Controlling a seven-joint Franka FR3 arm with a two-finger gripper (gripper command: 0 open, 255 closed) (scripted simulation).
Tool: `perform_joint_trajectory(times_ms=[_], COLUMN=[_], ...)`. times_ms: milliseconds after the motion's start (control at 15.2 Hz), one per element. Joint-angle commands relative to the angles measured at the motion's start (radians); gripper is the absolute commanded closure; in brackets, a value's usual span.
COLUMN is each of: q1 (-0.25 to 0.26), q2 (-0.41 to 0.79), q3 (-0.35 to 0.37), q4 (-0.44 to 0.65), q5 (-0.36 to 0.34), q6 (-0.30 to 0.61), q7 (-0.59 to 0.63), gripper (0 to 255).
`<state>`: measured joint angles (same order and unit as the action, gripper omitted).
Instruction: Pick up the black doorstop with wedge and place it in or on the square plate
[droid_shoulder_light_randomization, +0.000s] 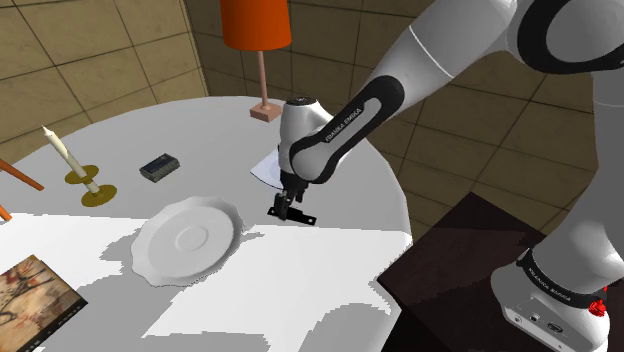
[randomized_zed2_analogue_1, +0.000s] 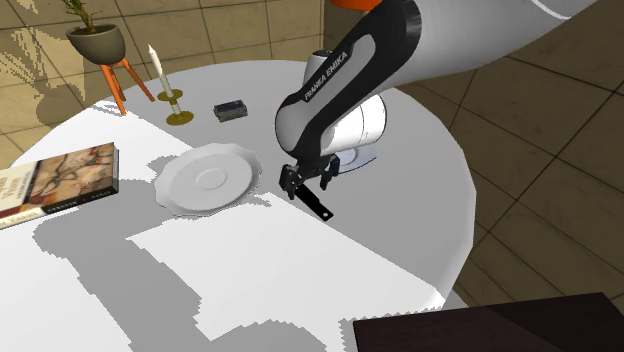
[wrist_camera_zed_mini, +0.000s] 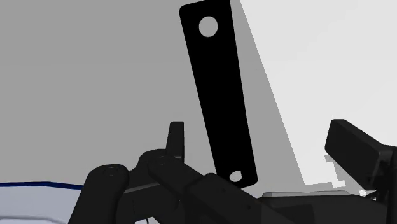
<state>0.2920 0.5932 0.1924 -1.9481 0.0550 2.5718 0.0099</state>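
The square plate (droid_shoulder_light_randomization: 262, 170) is partly hidden behind the arm. The black doorstop (wrist_camera_zed_mini: 219, 95) is laid flat on the desk (droid_shoulder_light_randomization: 350, 260) just near of it. The hand (randomized_zed2_analogue_1: 305, 182) is lowered over it, fingers spread, not touching.

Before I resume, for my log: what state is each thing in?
gripper: fingers open, straddling doorstop's end.
doorstop: flat on table, not held.
square plate: partly hidden by arm.
round plate: empty.
candle: upright, unlit.
book: closed, lying flat.
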Motion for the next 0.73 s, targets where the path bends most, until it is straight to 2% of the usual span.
perform_joint_trajectory(times_ms=[0,132,660], q1=[0.005,0.011,0.011], q2=[0.025,0.056,0.056], q3=[-0.003,-0.006,-0.006], q4=[0.008,0.017,0.017], q5=[-0.003,-0.007,-0.007], q6=[0.018,0.04,0.039], q7=[0.001,0.004,0.003], gripper=[0,0,0])
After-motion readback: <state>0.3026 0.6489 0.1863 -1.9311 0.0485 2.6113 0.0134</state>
